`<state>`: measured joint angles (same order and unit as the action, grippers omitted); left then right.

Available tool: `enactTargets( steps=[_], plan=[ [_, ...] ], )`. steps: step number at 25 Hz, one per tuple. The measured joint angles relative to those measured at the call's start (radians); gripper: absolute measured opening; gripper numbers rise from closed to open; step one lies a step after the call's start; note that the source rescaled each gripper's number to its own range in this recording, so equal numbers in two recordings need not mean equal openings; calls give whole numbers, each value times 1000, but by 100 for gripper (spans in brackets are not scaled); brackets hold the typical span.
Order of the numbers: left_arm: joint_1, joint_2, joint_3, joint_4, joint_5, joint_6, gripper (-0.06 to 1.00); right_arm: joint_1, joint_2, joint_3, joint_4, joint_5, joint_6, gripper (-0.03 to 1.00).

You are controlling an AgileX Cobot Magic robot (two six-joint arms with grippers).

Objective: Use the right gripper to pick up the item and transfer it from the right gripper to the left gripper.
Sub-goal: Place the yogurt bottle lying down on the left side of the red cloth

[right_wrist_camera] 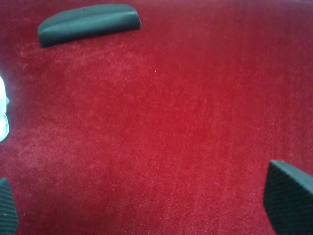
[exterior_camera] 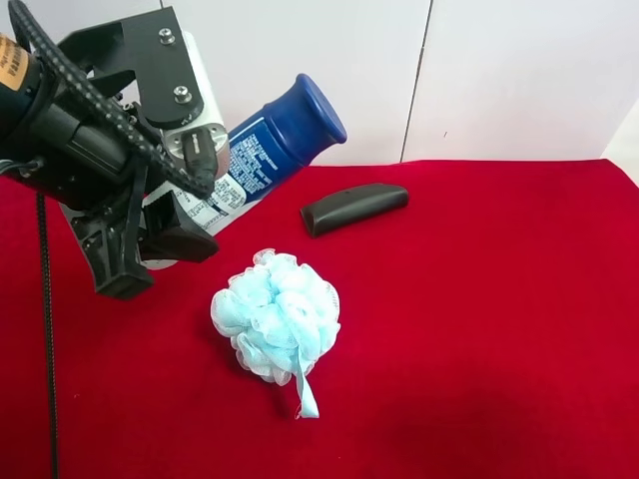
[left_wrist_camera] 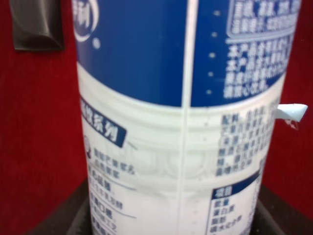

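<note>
The item (exterior_camera: 270,150), a bottle with a dark blue cap, blue upper label and white printed body, is held tilted above the red cloth at the exterior high view's left. My left gripper (exterior_camera: 155,259), the one with the white box and braided cable, is shut on its lower end. The left wrist view is filled by the item (left_wrist_camera: 181,122), with dark fingers (left_wrist_camera: 68,218) at either side of its base. My right gripper (right_wrist_camera: 146,205) is open over bare red cloth with nothing between its fingers; it does not show in the exterior high view.
A light-blue mesh loofah (exterior_camera: 278,314) lies on the red cloth (exterior_camera: 499,319) near the middle. A dark oblong case (exterior_camera: 354,208) lies behind it, also in the right wrist view as the case (right_wrist_camera: 88,22). White walls stand behind the table.
</note>
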<state>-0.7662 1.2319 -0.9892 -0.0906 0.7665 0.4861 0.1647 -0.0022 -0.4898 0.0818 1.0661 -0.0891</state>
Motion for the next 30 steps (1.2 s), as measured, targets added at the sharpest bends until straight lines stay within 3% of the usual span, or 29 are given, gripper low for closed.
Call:
enactTargets(
  steps=[5, 9, 22, 30],
  plan=[
    [13, 0, 0, 2, 1, -164, 6, 0, 0, 0, 0, 0, 0, 100],
    [94, 0, 0, 4, 12, -256, 6, 0, 0, 0, 0, 0, 0, 100],
    [473, 43, 0, 2, 76, -280, 6, 0, 0, 0, 0, 0, 0, 100],
    [528, 167, 0, 0, 72, -283, 6, 0, 0, 0, 0, 0, 0, 100]
  ],
)
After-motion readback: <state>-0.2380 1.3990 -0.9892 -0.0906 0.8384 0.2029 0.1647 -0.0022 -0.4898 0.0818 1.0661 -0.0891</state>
